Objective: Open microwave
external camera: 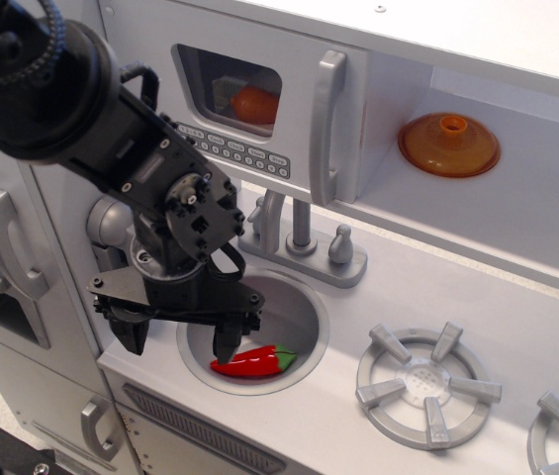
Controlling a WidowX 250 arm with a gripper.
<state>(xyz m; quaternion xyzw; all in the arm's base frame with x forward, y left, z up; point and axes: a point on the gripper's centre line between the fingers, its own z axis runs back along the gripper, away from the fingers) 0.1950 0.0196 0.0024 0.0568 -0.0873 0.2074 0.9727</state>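
Note:
The grey microwave (259, 99) sits at the top centre, its door shut. The door has a rounded dark window (232, 89) with something orange behind it, a strip of tiny buttons (234, 150) and a vertical silver handle (326, 129) on its right side. My black gripper (175, 341) hangs low over the left rim of the round sink (304, 307), well below and left of the handle. Its fingers (225, 344) stand apart with nothing between them.
A red toy pepper (251, 363) lies in the sink. A silver faucet (299, 237) stands behind it. An orange lid (449, 144) lies on the shelf at right. Burners (427, 384) are at the front right. The fridge door handle (12, 247) is at left.

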